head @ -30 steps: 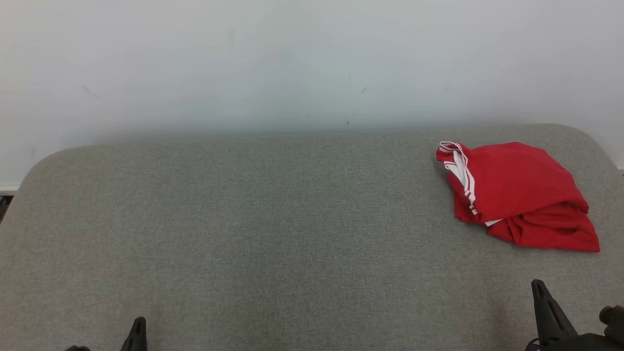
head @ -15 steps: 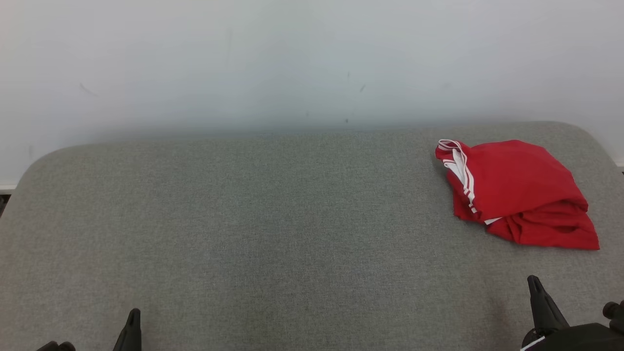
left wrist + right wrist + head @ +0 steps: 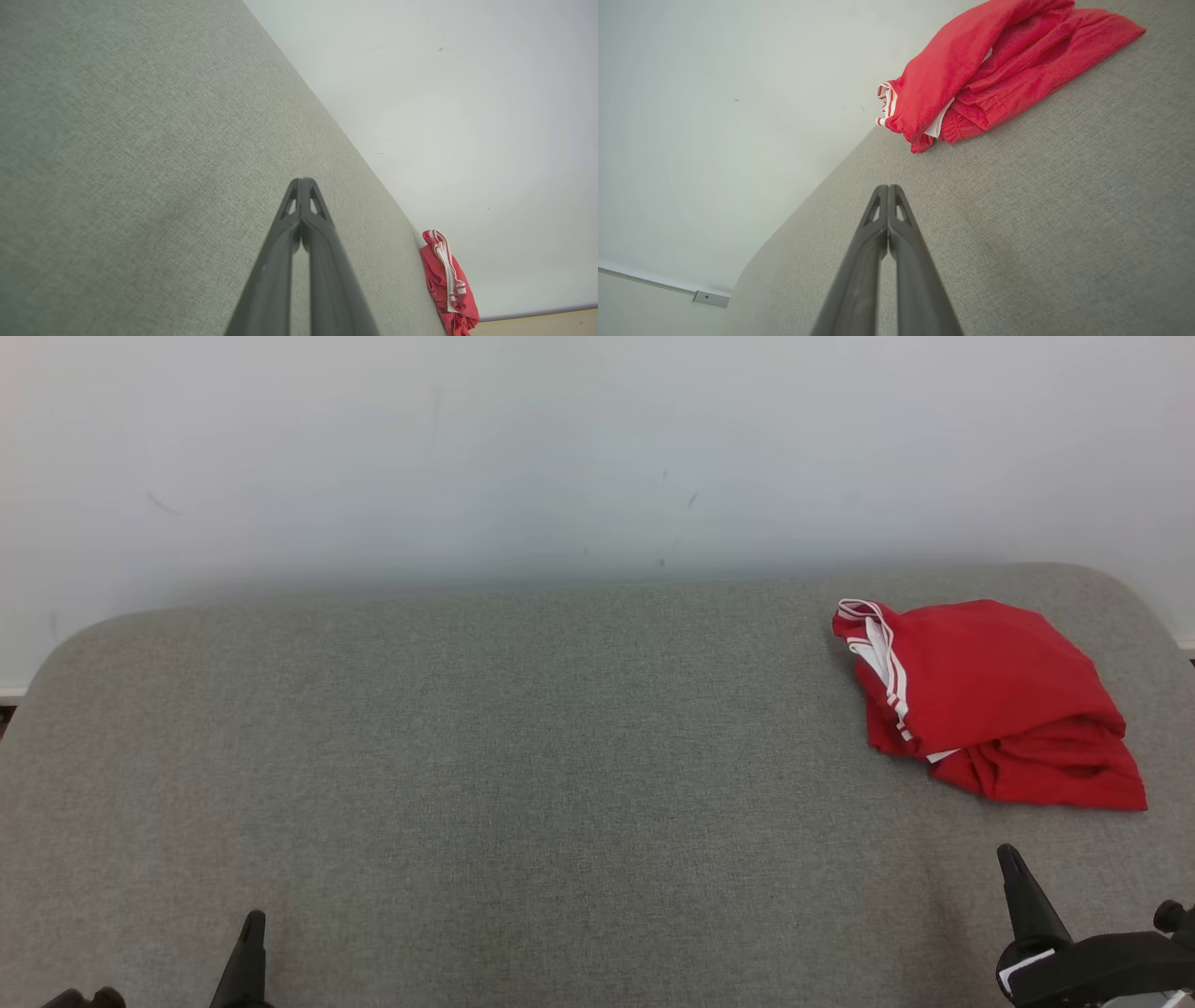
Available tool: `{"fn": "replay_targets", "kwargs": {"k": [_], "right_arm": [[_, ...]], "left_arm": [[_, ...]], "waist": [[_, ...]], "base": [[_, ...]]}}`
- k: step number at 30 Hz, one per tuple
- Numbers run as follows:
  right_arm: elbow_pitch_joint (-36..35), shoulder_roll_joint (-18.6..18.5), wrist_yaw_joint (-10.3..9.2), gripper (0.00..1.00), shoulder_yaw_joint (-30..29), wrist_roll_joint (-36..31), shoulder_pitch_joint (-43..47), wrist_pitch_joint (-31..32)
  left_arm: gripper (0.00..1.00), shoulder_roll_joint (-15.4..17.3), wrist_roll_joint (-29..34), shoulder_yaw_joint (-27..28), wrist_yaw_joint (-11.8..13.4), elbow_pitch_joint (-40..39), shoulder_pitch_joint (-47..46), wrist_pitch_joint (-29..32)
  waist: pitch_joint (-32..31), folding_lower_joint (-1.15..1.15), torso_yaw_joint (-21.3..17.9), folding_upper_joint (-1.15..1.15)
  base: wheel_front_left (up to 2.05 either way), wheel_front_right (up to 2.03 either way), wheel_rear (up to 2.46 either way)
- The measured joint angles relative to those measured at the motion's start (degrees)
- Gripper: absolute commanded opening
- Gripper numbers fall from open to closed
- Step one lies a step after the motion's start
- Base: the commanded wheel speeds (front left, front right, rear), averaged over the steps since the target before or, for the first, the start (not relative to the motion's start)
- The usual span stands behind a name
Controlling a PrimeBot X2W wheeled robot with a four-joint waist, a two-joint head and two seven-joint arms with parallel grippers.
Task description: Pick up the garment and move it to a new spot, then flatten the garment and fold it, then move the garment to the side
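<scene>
On the grey fabric surface [image 3: 467, 756], a red garment [image 3: 990, 700] lies bunched, far right.

The garment [image 3: 990, 700] lies far right on the padded surface [image 3: 560, 756], before the wall [image 3: 560, 448].

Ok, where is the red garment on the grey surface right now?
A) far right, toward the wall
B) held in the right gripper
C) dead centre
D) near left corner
A: the red garment lies bunched at the far right of the grey surface, close to the wall, ahead of the shut right gripper, which is not touching it.
</scene>
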Motion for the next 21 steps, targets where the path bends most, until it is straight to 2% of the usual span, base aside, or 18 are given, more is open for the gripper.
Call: {"fn": "replay_targets", "kwargs": {"k": [21], "right_arm": [[3.8, 2.8, 3.04, 0.0, -2.3, 14.3, -3.7, 2.8]], "left_arm": [[0.0, -1.5, -15.9, 3.5, -3.3, 2.5, -2.8, 2.0]], "waist": [[0.5, 0.0, -0.3, 0.0]], "base": [[0.0, 0.0, 0.0]]}}
